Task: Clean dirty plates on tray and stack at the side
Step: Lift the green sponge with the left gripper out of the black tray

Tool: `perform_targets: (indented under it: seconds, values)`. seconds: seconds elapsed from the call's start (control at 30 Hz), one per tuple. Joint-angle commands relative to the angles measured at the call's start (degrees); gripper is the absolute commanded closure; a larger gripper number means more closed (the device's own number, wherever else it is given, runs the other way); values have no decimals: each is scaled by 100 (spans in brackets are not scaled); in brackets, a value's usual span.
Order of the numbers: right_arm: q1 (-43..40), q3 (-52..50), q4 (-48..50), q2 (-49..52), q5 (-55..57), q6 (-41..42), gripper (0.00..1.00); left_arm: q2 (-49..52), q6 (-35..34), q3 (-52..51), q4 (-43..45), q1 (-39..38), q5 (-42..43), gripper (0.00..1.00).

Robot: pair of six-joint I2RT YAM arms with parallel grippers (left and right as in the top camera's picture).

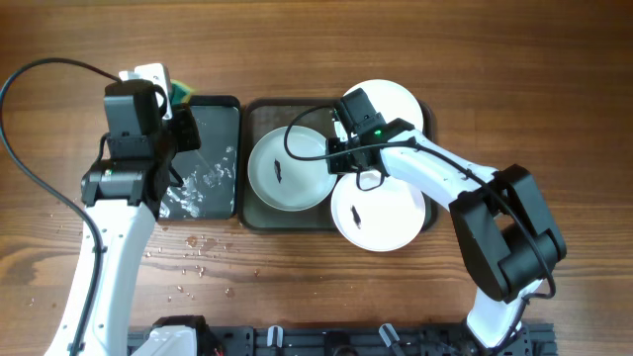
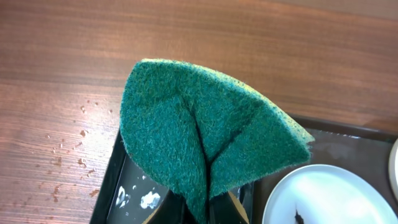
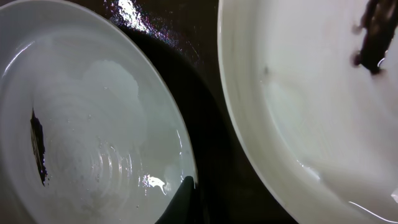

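Three white plates lie on the dark tray (image 1: 259, 213). Each of the left plate (image 1: 282, 178) and the near right plate (image 1: 381, 222) has a small dark smear, and the far right plate (image 1: 396, 99) is partly hidden by my right arm. My right gripper (image 1: 341, 150) is shut on the left plate's right rim. In the right wrist view one dark fingertip (image 3: 185, 190) lies over the rim of that plate (image 3: 93, 118), and the neighbouring plate (image 3: 311, 93) is on the right. My left gripper (image 1: 181, 99) is shut on a folded green sponge (image 2: 205, 130) above the far end of the small black tray.
A narrow black tray (image 1: 208, 163) with white foam flecks sits left of the large tray. Water drops are scattered on the wooden table (image 1: 198, 257) near its front. A black rail (image 1: 336, 341) runs along the near edge.
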Motion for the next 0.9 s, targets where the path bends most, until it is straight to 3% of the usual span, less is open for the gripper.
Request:
perform_targets:
  seconds: [0.0,0.2,0.5,0.67,0.87]
  values:
    - [-13,-55,31,-103,-28,61,95,208,28,90,35,31,-33,96]
    - [-13,-55,44,-103,-26,61,90,638,-42,90,-52,31,236,96]
    - [-13,-55,48,-103,-26,63,91,1558,-1344,87,-205,35,278,96]
    - [-13,-55,50,-103,-28,81,89,1731,-1349,90,-179,48,955,96]
    - [-9,-55,59,-103,-26,79,84,1731,-1126,90,-179,66,909,96]
